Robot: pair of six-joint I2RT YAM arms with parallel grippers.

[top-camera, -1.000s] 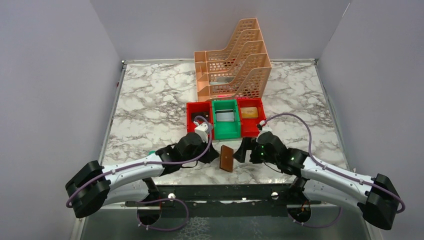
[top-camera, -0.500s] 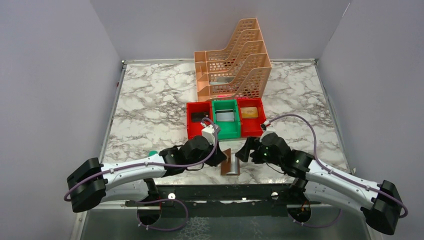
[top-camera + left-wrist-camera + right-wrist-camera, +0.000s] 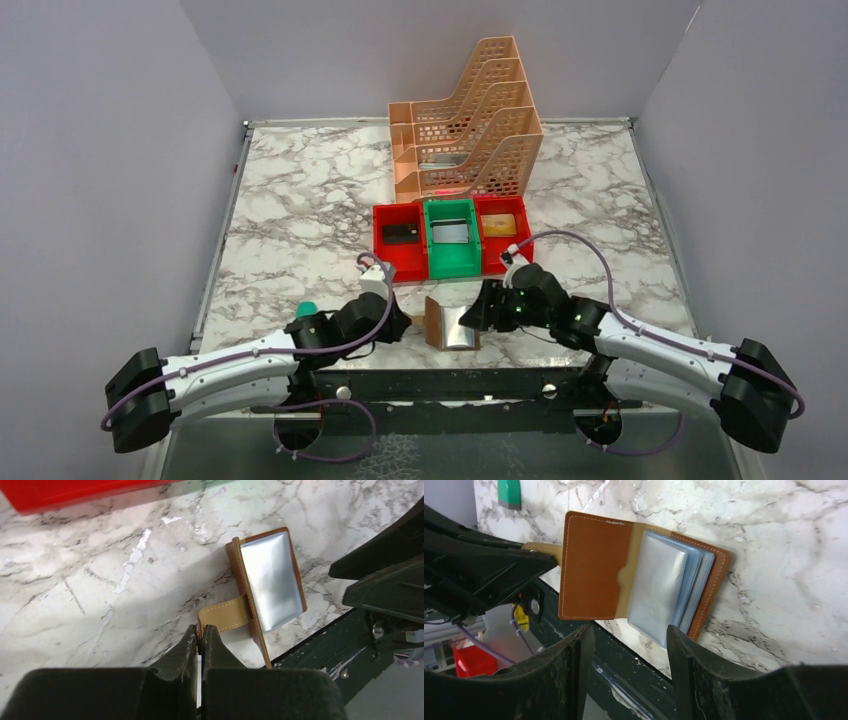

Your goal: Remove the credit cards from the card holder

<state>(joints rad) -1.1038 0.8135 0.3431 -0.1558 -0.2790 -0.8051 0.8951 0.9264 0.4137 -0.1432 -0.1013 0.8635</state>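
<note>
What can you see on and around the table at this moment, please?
card holder: one, brown leather, lying open at the table's near edge; silvery grey-blue sleeves inside, single cards cannot be told apart
red bins: two, mid-table, either side of the green bin
green bin: one, between the red bins
file rack: one, peach, behind the bins
green object: one, small, beside the left arm
table: one, white-grey marble
left gripper: black, shut on the holder's snap tab
right gripper: black, open, fingers apart at the holder's near edge
</note>
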